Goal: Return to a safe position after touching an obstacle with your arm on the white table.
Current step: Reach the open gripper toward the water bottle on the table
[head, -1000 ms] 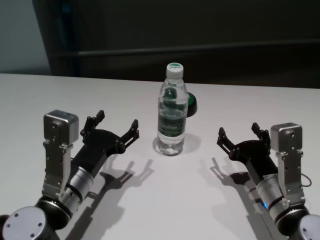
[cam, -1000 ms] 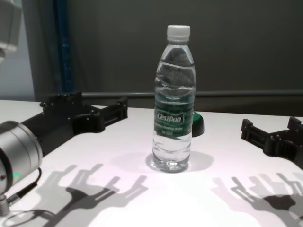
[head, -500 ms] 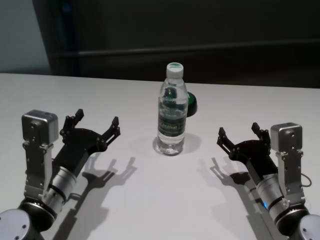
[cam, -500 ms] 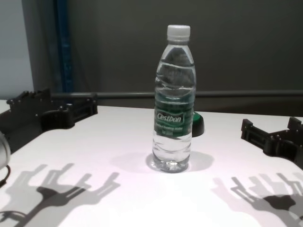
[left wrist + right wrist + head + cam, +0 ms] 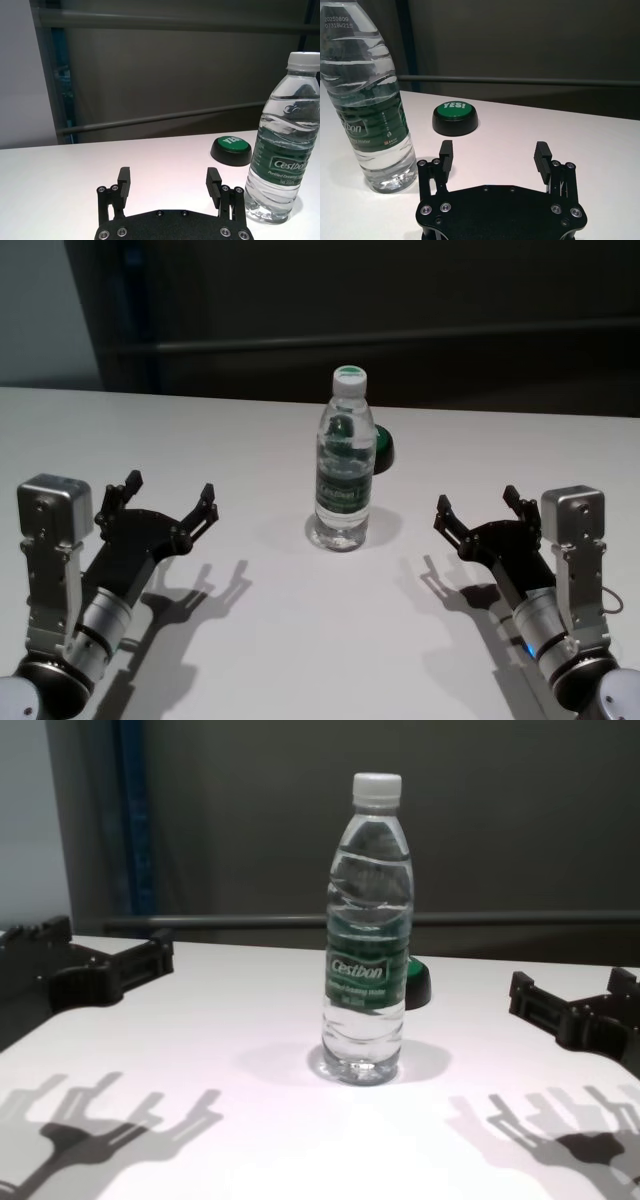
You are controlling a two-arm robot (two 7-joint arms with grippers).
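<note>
The obstacle, a clear water bottle (image 5: 345,460) with a white cap and dark green "Cestbon" label, stands upright in the middle of the white table (image 5: 320,640). It also shows in the chest view (image 5: 367,930), the left wrist view (image 5: 282,145) and the right wrist view (image 5: 370,105). My left gripper (image 5: 168,505) is open and empty, well to the left of the bottle and apart from it; it also shows in the left wrist view (image 5: 169,182). My right gripper (image 5: 482,510) is open and empty, parked to the right of the bottle, and also shows in the right wrist view (image 5: 494,152).
A low black-and-green round button (image 5: 455,117) marked "YES!" sits just behind the bottle on its right side. A dark rail and wall (image 5: 400,335) run behind the table's far edge.
My left arm has drawn back to the left and toward me, away from the bottle. The bottle stays upright in place. The right arm has not moved.
</note>
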